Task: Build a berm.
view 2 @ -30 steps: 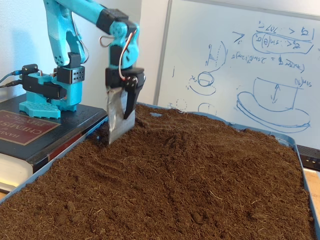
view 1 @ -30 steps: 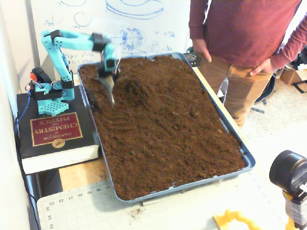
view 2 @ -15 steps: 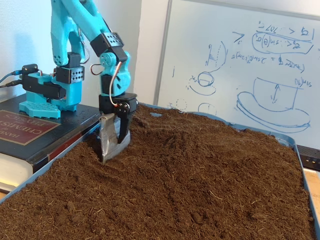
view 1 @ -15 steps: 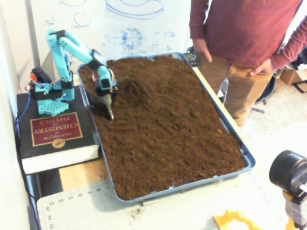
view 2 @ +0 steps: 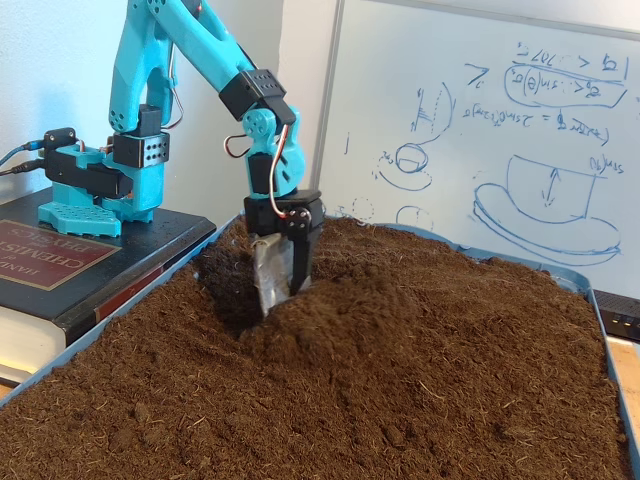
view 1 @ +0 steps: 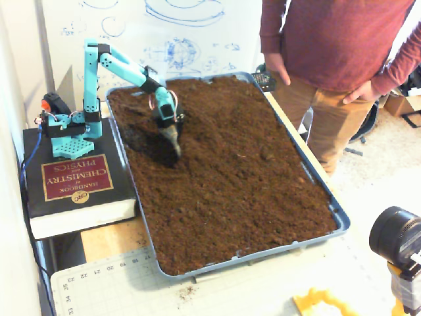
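Brown soil — one berm [view 2: 330, 330], one end effector [view 2: 280, 295].

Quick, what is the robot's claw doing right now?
Gripper: tip dug into the soil beside a dark hollow; open or shut cannot be told, and nothing seen held.

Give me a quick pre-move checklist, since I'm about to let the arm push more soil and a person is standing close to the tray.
1. Gripper tip in the soil: ok, its scoop blade is dug in beside a dark hollow.
2. Berm formed: not ok, only a low mound next to the blade.
3. Soil inside the tray: ok, only a few crumbs lie outside the near rim.
4. Person clear of the arm: ok, beyond the tray's far side.
5. Base steady on the book: cannot tell.
6. Jaw state: cannot tell.
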You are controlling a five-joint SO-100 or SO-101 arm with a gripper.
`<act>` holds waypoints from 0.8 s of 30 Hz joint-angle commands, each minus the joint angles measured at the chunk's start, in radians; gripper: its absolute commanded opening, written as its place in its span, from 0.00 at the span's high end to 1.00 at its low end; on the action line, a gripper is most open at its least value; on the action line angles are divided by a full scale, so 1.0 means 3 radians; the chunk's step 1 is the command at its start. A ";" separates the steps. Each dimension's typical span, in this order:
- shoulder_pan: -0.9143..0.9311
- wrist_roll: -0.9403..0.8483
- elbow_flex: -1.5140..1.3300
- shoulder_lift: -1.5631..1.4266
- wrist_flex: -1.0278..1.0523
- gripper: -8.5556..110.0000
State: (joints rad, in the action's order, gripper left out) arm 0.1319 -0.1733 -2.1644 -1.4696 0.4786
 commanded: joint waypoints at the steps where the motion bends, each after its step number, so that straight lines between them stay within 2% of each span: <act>1: -0.0041 0.0026 0.0414 -0.0337 -0.0026 0.93; 10: -0.0220 0.0036 0.0322 -0.1033 0.0179 0.93; 18: -0.0450 0.0036 -0.0036 -0.2107 0.1345 0.93; 24: -0.1069 0.0026 -0.0527 -0.2587 0.2117 0.92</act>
State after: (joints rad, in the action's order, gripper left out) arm -0.0966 -0.1733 -2.2994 -2.1644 1.0400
